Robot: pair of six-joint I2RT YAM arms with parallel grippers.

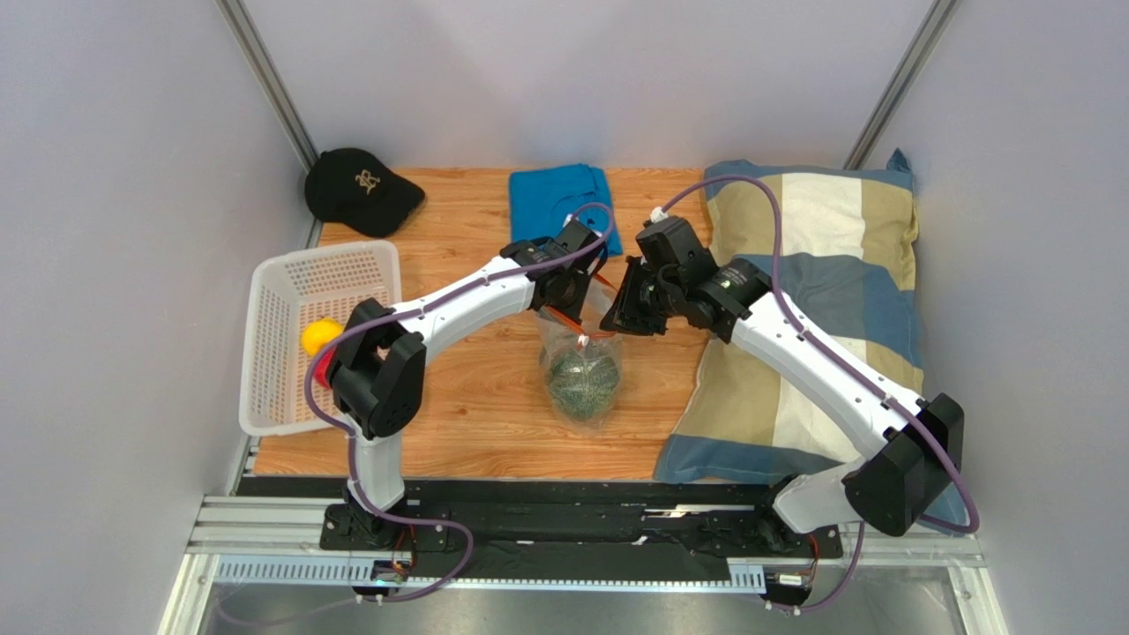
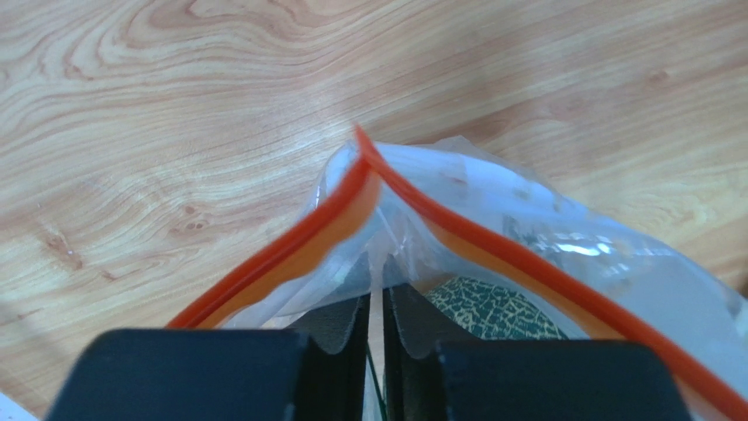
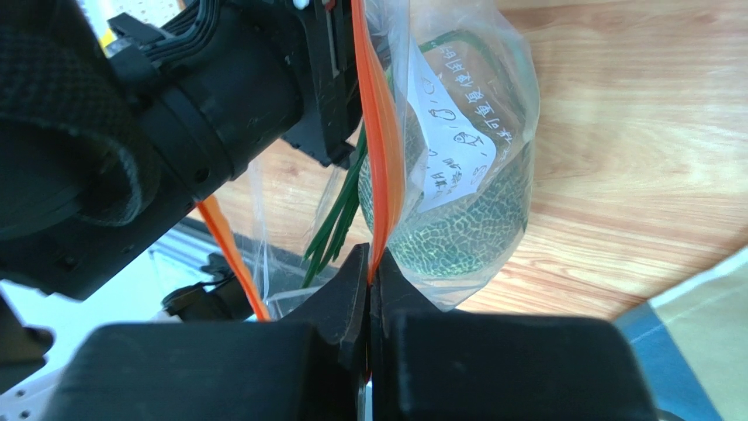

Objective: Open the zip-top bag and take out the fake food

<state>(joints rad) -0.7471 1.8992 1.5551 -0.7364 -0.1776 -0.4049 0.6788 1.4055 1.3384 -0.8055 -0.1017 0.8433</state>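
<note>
The clear zip-top bag (image 1: 583,377) hangs over the middle of the table, its orange-red zip strip (image 2: 307,237) spread apart at the top. The green netted melon (image 3: 456,232) with green stems (image 3: 338,219) sits inside it. My left gripper (image 2: 375,307) is shut inside the open mouth of the bag. My right gripper (image 3: 370,272) is shut on one side of the strip (image 3: 382,167). Both grippers meet at the mouth of the bag in the top view, the left (image 1: 563,285) and the right (image 1: 623,302). A yellow fruit (image 1: 318,338) and a red one (image 1: 322,367) lie in the white basket (image 1: 285,285).
A black cap (image 1: 361,189) and a folded blue cloth (image 1: 563,201) lie at the back of the wooden table. A striped pillow (image 1: 822,304) covers the right side. The basket stands at the left edge.
</note>
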